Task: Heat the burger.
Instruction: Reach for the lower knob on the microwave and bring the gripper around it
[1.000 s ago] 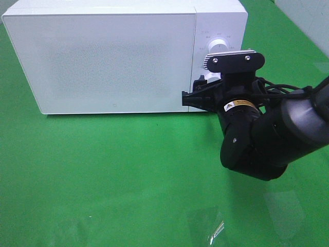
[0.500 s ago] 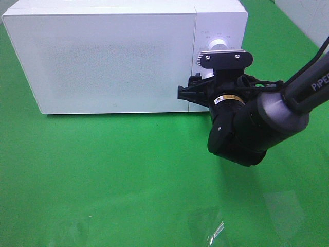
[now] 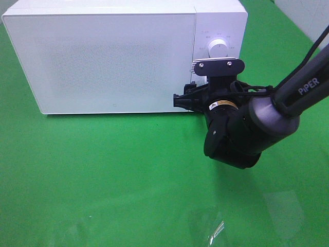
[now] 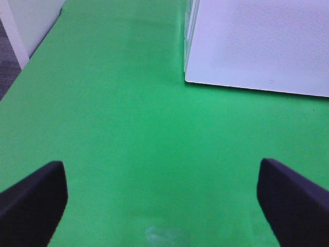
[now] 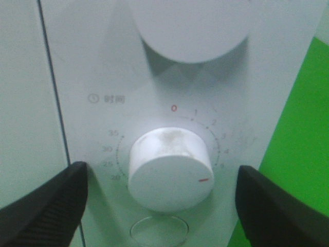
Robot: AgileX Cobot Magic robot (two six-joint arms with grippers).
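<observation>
Scene: A white microwave (image 3: pixel 113 56) stands on the green bench (image 3: pixel 103 180) with its door (image 3: pixel 103 62) shut.
Burger: In none of the views. It may be behind the shut door, but the frosted front gives no proof.
Right pincer (image 5: pixel 162 203): Jaws apart and holding nothing, one black finger (image 5: pixel 43 206) on each side of the timer knob (image 5: pixel 169 167), neither visibly touching it.
Key relation: The timer knob sits dead ahead of the right pincer, between its jaws. The knob's axis points straight out of the panel toward the wrist. A second, upper knob (image 5: pixel 190 25) lies just beyond.
Dial: The red mark sits off the zero, but heating is not yet set.
Left pincer (image 4: pixel 164 200): Jaws wide and empty over bare bench, the microwave's corner well ahead of it.
Nearer arm: The right, by far.
</observation>
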